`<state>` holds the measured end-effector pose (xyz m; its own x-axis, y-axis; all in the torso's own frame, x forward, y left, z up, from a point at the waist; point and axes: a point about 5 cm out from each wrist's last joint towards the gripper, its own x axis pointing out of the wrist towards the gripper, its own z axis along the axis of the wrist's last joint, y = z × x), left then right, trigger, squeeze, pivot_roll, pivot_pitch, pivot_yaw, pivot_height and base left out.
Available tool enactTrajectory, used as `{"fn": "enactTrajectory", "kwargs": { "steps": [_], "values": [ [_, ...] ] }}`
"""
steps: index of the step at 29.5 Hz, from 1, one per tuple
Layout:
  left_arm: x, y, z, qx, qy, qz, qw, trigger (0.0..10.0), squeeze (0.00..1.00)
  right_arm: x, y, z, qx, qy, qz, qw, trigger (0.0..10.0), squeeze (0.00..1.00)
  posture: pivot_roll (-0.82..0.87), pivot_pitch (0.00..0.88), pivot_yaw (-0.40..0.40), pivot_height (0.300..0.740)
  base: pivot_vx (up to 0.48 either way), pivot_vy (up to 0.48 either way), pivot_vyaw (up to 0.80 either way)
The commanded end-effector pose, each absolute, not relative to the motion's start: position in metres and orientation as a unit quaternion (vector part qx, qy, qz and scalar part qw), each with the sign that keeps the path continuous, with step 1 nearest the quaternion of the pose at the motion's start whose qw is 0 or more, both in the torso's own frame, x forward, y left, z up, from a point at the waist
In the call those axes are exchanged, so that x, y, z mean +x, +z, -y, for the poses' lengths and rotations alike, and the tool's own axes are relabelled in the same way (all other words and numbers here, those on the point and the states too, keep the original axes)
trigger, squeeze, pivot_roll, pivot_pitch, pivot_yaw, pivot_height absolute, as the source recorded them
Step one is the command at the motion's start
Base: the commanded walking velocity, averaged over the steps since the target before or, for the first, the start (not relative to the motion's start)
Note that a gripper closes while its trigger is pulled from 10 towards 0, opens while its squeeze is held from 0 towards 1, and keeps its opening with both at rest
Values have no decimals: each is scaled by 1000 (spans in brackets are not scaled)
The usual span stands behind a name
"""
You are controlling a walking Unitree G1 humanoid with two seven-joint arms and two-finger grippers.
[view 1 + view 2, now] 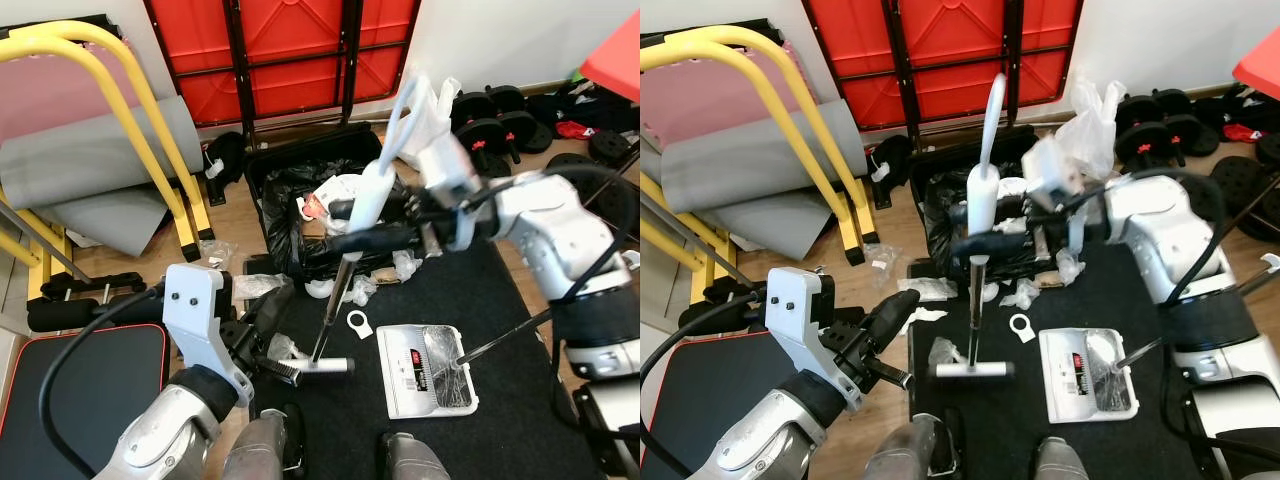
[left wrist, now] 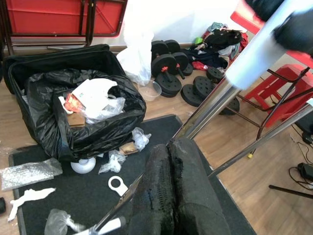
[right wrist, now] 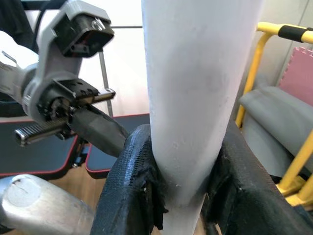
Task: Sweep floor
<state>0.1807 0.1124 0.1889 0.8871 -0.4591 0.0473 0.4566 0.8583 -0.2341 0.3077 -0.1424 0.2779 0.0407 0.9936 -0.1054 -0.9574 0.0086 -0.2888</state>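
Evidently the sweeping was under way rather than starting: the broom (image 1: pixel 980 215) stood nearly upright over the black mat (image 1: pixel 500 300), its brush head (image 1: pixel 975 369) resting on the mat near that mat's left edge, beside a crumpled clear wrapper (image 1: pixel 943 351). At the left, the left hand (image 1: pixel 268 340) hung low just beside the brush head, its black fingers (image 2: pixel 171 196) pressed together with nothing between them, so it looked closed and idle. Toward the middle, a white ring (image 1: pixel 359 323) lay on the mat, and further scraps of plastic and paper (image 1: pixel 1023 293) lay against the foot of the open black bag (image 1: pixel 300 215), which was already stuffed with rubbish. The right hand (image 1: pixel 345 235) was clamped on the broom's white handle, its pads (image 3: pixel 132 186) squeezing the tube from both sides. To the right, the white dustpan (image 1: pixel 428 370) sat flat on the mat, its long handle running off toward the mat's right edge. The next move probably called for drawing the brush head rightward across the mat, gathering the wrapper and ring toward the dustpan's mouth. The bag's bulk and the robot's own feet (image 1: pixel 262 448) crowded the stroke, and the light plastic might skid away rather than roll in.
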Motion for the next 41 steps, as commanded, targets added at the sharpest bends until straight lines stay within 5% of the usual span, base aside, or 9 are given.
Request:
{"fn": "enactTrajectory", "kwargs": {
  "steps": [1,8,21,41],
  "values": [
    [180,185,-113,-121,-236,-17,964,10000,0,304,294,143,-135,696,98,699,10000,0,-18,308,14,740,0,0,0],
    [180,185,-112,-122,-236,-17,964,10000,0,321,298,143,-187,639,131,734,10000,0,-16,308,13,740,0,0,0],
    [179,185,-112,-123,-235,-18,964,10000,0,338,275,153,-312,565,97,757,10000,0,-18,310,10,740,0,0,0],
    [178,186,-113,-122,-234,-17,965,10000,0,334,228,149,-282,575,56,766,10000,0,-10,316,12,740,0,0,0]
  ]
}}
